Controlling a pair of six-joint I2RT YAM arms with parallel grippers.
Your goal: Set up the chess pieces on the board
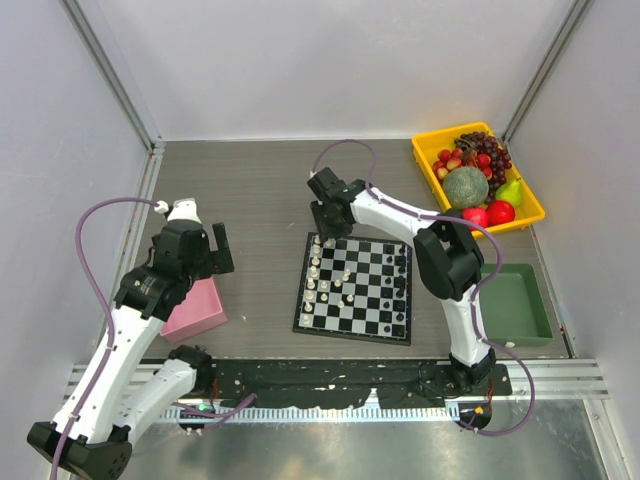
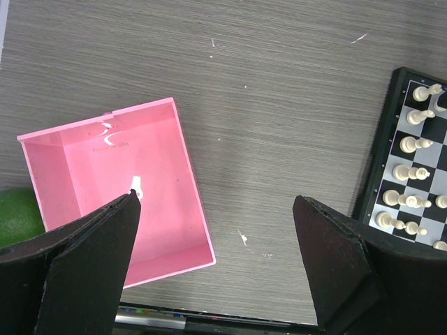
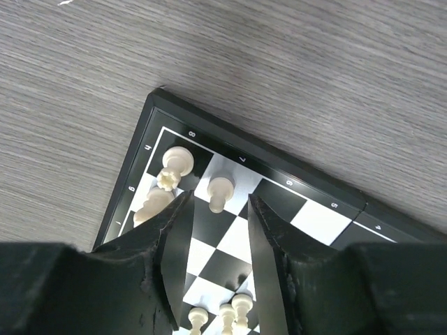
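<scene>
The white pawn [image 3: 221,190] stands upright on a white square in the far-left corner of the board [image 3: 230,143], one square in from the border. It looks like a small, light, rigid moulding with a smooth skin, so I judge it needs little force but will slip or tip easily. The best hold is probably across the narrow stem just under the head, with the pinch square so it does not squirt out sideways.

Two other white pieces crowd the next square to its left, one of them partly hidden by a finger; they are close enough that a careless approach could knock them.

The rest of the chess pieces [image 1: 313,272] are mostly on the board; white fills the left columns in the top view, black lines the right edge, and a few white ones sit loose towards the middle. The pink box [image 2: 187,174] on the worktop [image 1: 250,190] is empty.

The right gripper [image 3: 218,204] straddles the pawn with its jaws a little apart; a gap shows on each side, so it is clamped on nothing.

The left gripper [image 2: 216,202] hangs above the worktop near the pink box, with its jaws spread wide and nothing in them.

A yellow tray [image 1: 430,170] of fruit and a green tray [image 1: 515,300] sit well away to the right.
</scene>
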